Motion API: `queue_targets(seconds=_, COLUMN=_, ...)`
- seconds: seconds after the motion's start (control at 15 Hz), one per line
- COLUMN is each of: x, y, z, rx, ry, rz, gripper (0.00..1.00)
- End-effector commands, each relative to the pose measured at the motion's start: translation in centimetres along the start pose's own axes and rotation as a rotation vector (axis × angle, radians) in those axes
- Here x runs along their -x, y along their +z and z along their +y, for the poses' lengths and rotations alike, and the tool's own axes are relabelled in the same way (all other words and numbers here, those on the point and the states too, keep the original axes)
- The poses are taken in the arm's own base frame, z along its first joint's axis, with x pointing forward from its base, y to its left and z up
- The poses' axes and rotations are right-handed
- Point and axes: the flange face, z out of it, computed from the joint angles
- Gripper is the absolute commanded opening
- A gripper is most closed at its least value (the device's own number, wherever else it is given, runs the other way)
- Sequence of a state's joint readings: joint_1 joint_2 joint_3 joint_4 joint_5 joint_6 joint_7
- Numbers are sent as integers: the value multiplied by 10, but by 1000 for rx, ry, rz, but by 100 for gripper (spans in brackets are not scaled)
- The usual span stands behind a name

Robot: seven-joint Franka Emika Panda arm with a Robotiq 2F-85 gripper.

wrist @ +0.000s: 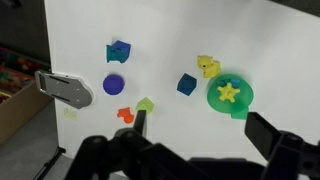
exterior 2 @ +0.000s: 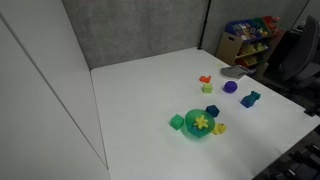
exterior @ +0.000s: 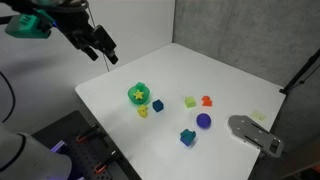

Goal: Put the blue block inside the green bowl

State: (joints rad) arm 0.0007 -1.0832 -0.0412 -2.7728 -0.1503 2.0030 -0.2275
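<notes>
On the white desk [exterior: 235, 75], the green bowl [exterior: 130, 96] sits near the left edge in an exterior view and holds a yellow star piece [exterior: 138, 93]. The blue block [exterior: 157, 105] rests on the desk just to the right of the bowl, outside it and not touching the rim. A small yellow piece [exterior: 142, 111] lies just near of the bowl.

Further right are a pale yellow-green block [exterior: 190, 102] and an orange piece [exterior: 207, 101], close together. Nearer the camera are a purple ball [exterior: 203, 121] and a larger teal-blue block [exterior: 187, 137]. A grey flat object [exterior: 255, 135] lies at the right edge of the desk.

In an exterior view from the opposite side, a small green cube [exterior 2: 177, 122] stands just beside the bowl's left rim. A shelf [exterior 2: 250, 38] beyond the far right corner holds coloured items; any print on them is too small to read.

The claw [exterior: 104, 52] hangs above the far left corner of the desk, well apart from all the pieces. In the wrist view the claw [wrist: 196, 120] has its two fingers [wrist: 140, 125] spread wide with nothing between them. Bare desk shows in the gap. The same view shows the blue block [wrist: 186, 85] just left of the green bowl [wrist: 213, 102], with the yellow piece [wrist: 207, 67] above it.
</notes>
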Motion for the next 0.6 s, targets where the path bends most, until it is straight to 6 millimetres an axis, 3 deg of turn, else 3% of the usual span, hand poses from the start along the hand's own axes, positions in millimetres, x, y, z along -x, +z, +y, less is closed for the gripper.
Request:
queue_targets(seconds=0.0, x=0, y=-1, z=0, rx=0, ry=0, rz=-1, gripper=100)
queue_targets(seconds=0.53, x=-5, y=2, z=-8, rx=-18, ry=-4, rz=-11, gripper=100)
